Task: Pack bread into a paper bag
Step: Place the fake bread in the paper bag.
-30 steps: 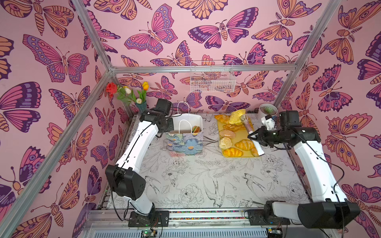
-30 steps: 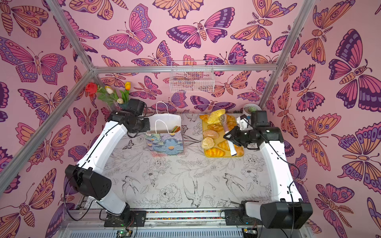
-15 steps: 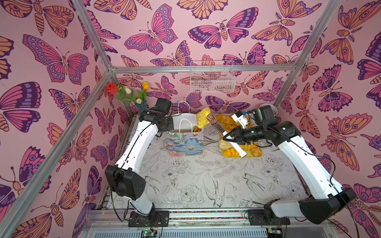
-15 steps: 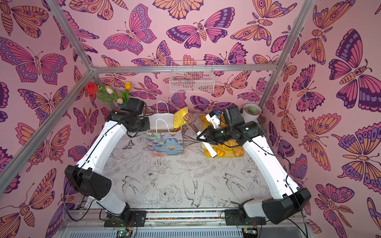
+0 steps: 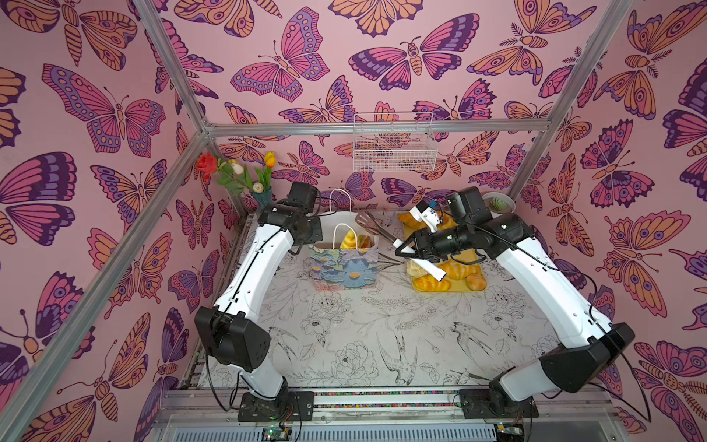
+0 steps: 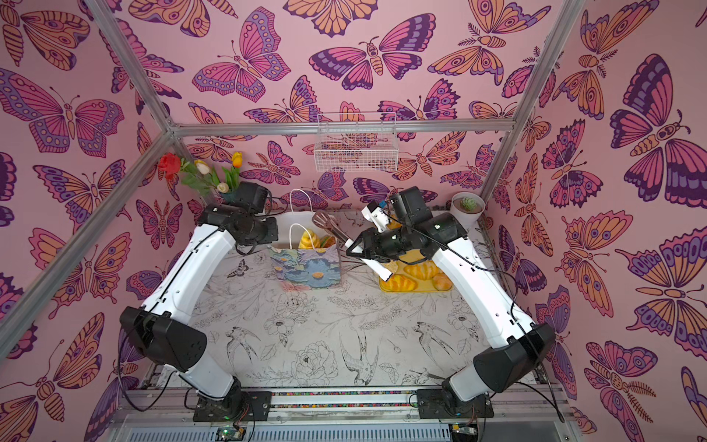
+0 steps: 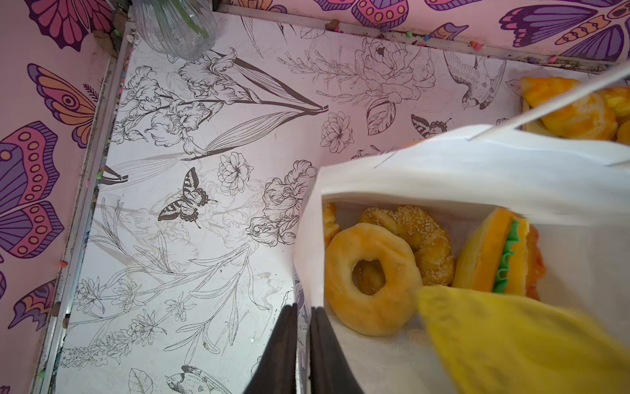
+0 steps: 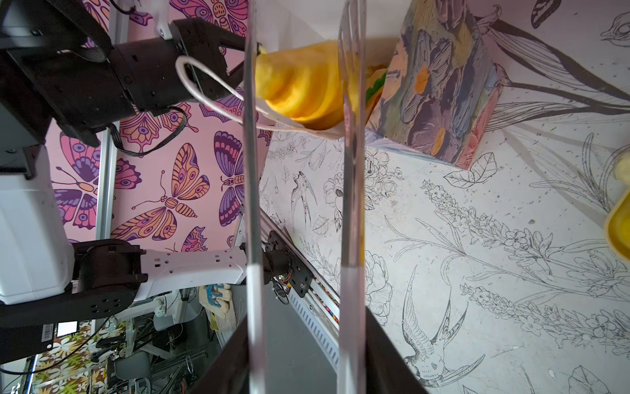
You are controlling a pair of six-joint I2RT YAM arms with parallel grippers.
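Paper printed with black line drawings of flowers and birds covers the worktop (image 5: pixel 344 336). Pink walls (image 5: pixel 114 114) with large butterflies close it in, with metal bars (image 5: pixel 375 128) along their joints.

Toward the far edge, left of the middle, we see the paper bag (image 5: pixel 344 268) standing upright with its mouth open. It is white inside and painted outside with blue flowers with orange centres. The left gripper (image 7: pixel 303 308) is clamped on the bag's side wall, one finger inside and one outside. In the bag lie a plain ring (image 7: pixel 371 279), a seeded ring (image 7: pixel 422 235) and a sandwich (image 7: pixel 501 256) with a green layer. A yellow croissant (image 5: pixel 349 239) pokes up out of the mouth.

The right gripper (image 5: pixel 404 250) grips a pair of tongs (image 5: pixel 377 229) whose arms stand apart, their tips over the bag's far side. Whether they touch the croissant we cannot tell.

Near the far right corner a yellow tray (image 5: pixel 447 289) carries golden bread (image 5: pixel 459 269). Farthest off, a vase of flowers (image 5: pixel 263 197) stands in the far left corner and a potted plant (image 5: pixel 497 203) in the far right. A wire basket (image 5: pixel 394 143) hangs on the back wall.
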